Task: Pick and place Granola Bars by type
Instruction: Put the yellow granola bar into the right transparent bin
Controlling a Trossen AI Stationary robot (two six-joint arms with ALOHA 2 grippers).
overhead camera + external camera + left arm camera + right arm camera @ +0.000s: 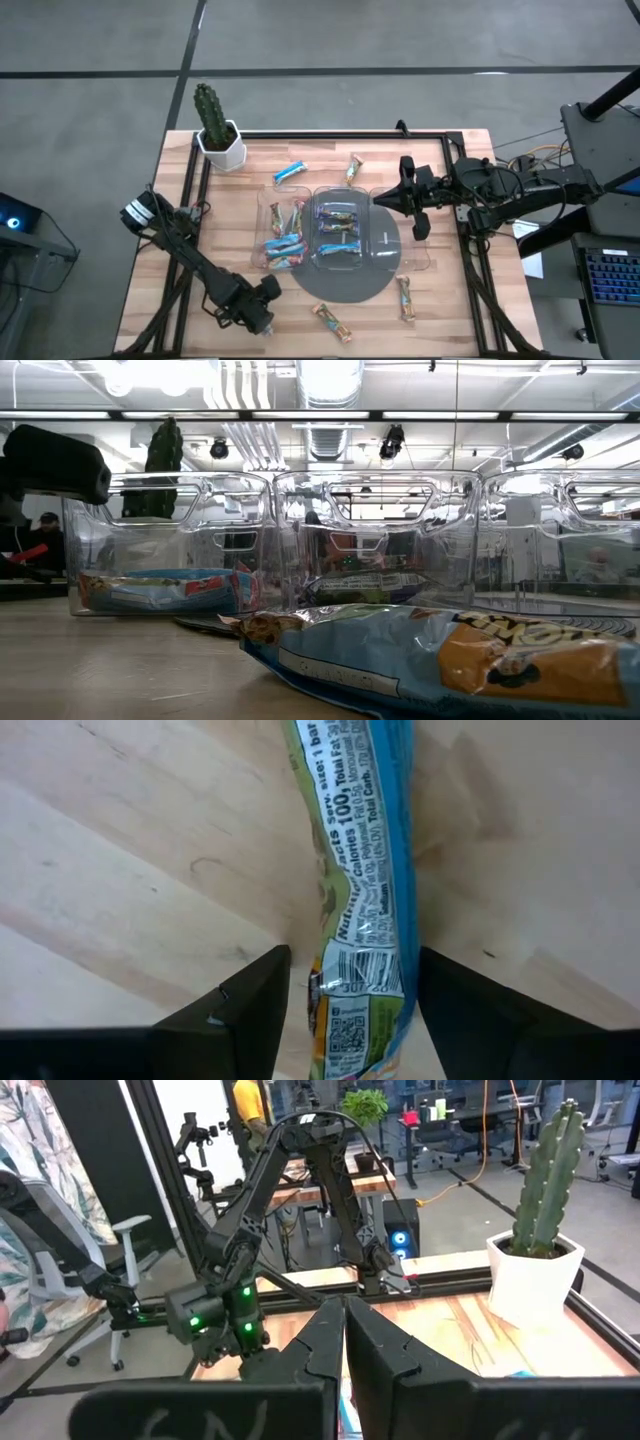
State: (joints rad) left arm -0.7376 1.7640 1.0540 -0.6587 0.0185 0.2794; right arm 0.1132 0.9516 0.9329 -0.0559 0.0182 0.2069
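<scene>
A granola bar [365,890] in a blue-edged wrapper, its printed back up, lies flat on the wood by the table's near edge. My left gripper [350,1020] points down over it and is open, one finger on each side of the bar's near end. In the high view this gripper [262,318] hides that bar. Loose bars lie at the near edge [330,322], near right [405,297] and far side [290,172]. Several more lie in the clear tray [385,240]. My right gripper [405,200] hangs shut and level above the tray's right part.
The tray sits on a dark round mat [340,285] at the table's middle. A cactus in a white pot [218,130] stands at the far left corner. A black frame [340,133] runs along the table's edges. One bar [450,660] lies close before the low camera.
</scene>
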